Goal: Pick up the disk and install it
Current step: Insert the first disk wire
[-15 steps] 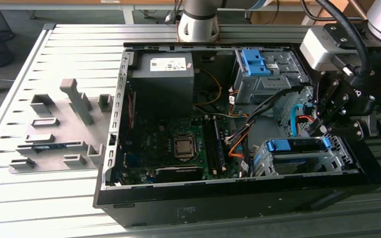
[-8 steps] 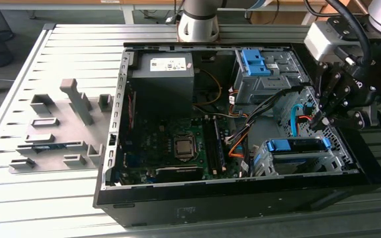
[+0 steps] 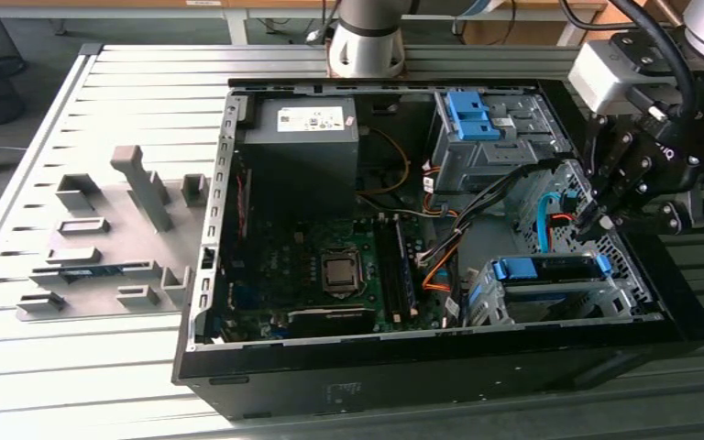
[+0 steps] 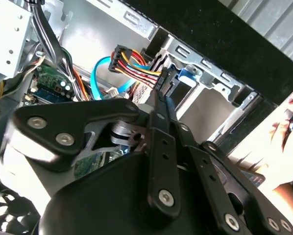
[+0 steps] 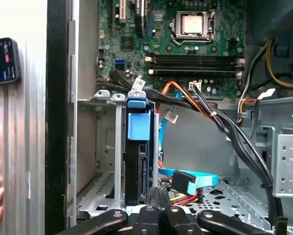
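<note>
Arm angled downward, gripper (image 3: 605, 213) low, fingers (image 5: 158, 200) pressed together, empty.

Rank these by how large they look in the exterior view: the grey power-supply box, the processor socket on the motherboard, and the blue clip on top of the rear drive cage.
1. Power-supply box, clearly the largest.
2. Blue clip on the rear drive cage.
3. Processor socket, a bit smaller than the clip; the two are close, so this ranking is less certain.
</note>
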`<state>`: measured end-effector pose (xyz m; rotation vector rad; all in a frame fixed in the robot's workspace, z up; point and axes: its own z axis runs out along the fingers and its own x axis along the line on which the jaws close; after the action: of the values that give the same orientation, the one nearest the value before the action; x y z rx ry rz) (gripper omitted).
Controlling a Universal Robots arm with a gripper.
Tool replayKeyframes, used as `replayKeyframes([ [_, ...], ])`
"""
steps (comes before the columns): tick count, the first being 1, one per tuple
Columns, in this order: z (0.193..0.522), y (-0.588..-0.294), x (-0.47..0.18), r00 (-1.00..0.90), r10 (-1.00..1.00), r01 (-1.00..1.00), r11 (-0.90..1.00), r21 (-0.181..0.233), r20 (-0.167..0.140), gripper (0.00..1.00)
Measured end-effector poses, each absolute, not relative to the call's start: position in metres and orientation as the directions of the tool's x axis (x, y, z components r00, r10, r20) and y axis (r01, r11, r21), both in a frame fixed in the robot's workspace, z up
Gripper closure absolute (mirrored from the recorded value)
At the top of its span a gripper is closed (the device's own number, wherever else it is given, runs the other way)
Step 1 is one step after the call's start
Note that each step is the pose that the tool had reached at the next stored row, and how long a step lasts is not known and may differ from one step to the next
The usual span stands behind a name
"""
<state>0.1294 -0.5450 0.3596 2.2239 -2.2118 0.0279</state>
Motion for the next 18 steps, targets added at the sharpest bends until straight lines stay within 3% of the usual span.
replayKeyframes([
  [1, 0.3594, -0.545, 0.1301, 0.012, -1.0, -1.0, -0.012, -0.009, 0.016, 0.89],
  [2, 0.3593, -0.5449, 0.1311, 0.013, -1.0, -1.0, -0.013, -0.008, 0.016, 0.82],
  [8, 0.358, -0.5449, 0.1368, 0.017, -1.0, -1.0, -0.016, 0.01, 0.019, 0.81],
  [9, 0.3574, -0.5449, 0.137, 0.019, -1.0, -1.0, -0.019, 0.01, 0.019, 0.75],
  [18, 0.3529, -0.5449, 0.1398, 0.049, -0.999, -0.999, -0.049, 0.011, 0.019, 0.75],
])
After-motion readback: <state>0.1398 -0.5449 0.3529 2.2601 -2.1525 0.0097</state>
